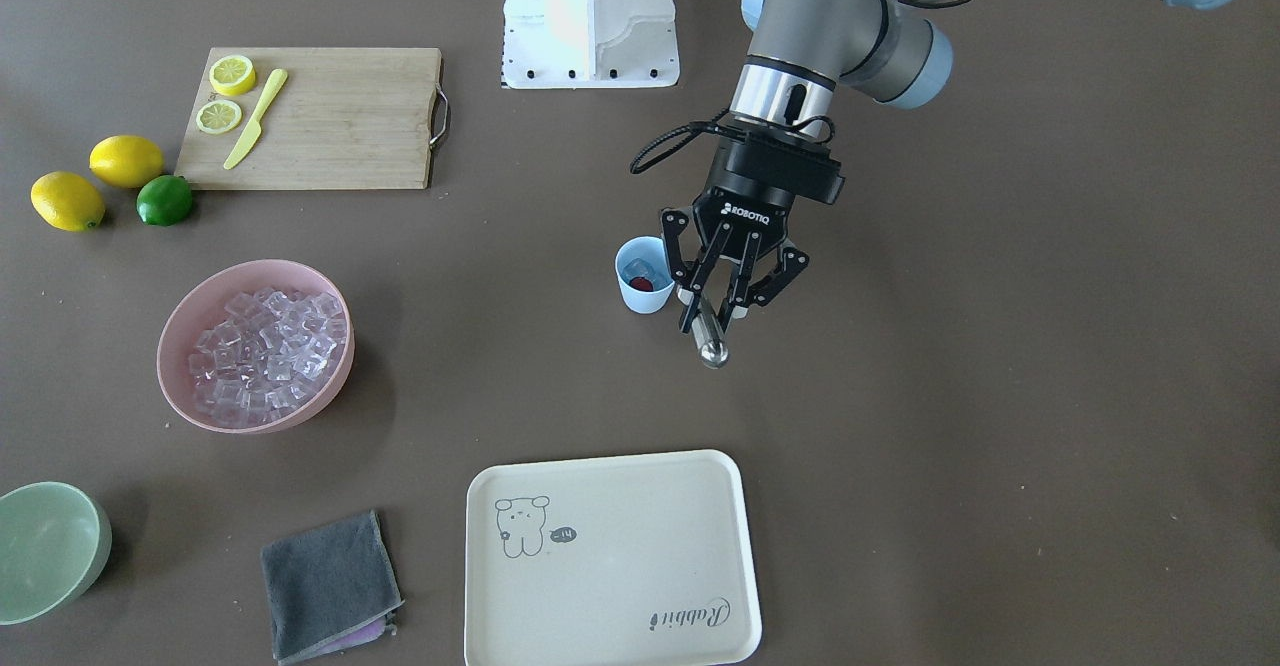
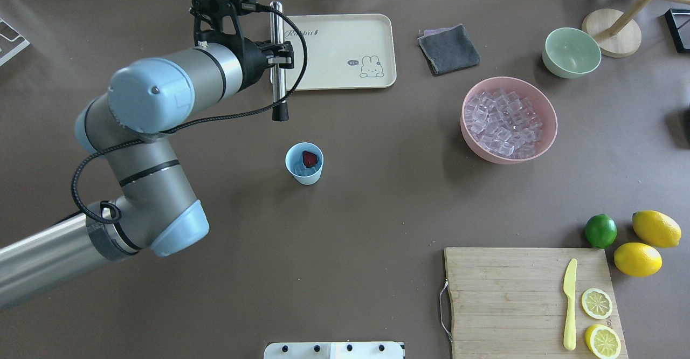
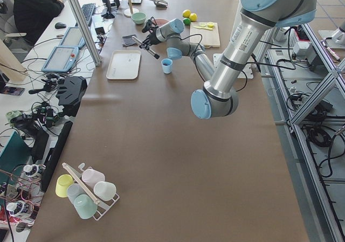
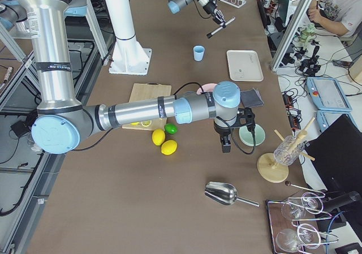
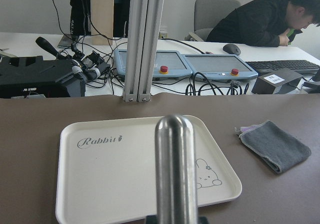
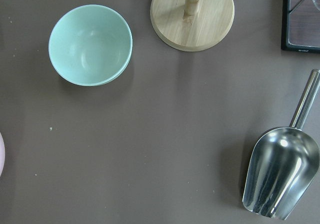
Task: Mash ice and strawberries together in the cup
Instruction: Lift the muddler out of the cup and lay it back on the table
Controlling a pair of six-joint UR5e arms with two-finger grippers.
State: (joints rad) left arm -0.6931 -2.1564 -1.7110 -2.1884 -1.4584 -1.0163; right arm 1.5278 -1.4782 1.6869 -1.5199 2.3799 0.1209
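Note:
The light-blue cup [image 2: 304,171] stands mid-table with a red strawberry [image 2: 309,158] and a little ice inside; it shows too as cup [image 1: 640,298]. More ice [image 2: 505,122] fills the pink bowl [image 2: 549,139]. My left gripper [image 2: 277,57] is shut on a metal muddler [image 2: 278,81], held at a slant above the table beyond the cup, its black tip toward the cup. In the front view the left gripper [image 1: 712,314] hangs beside the cup. My right gripper [image 4: 226,143] shows only in the right side view, near the green bowl; it is open.
A cream tray [image 2: 372,35] lies beyond the cup, a grey cloth [image 2: 448,49] and a pale green bowl [image 2: 571,52] to its right. A cutting board [image 2: 506,294] carries lemon slices and a yellow knife, with a lime [image 2: 600,230] nearby. A metal scoop [image 6: 280,176] lies past the bowl.

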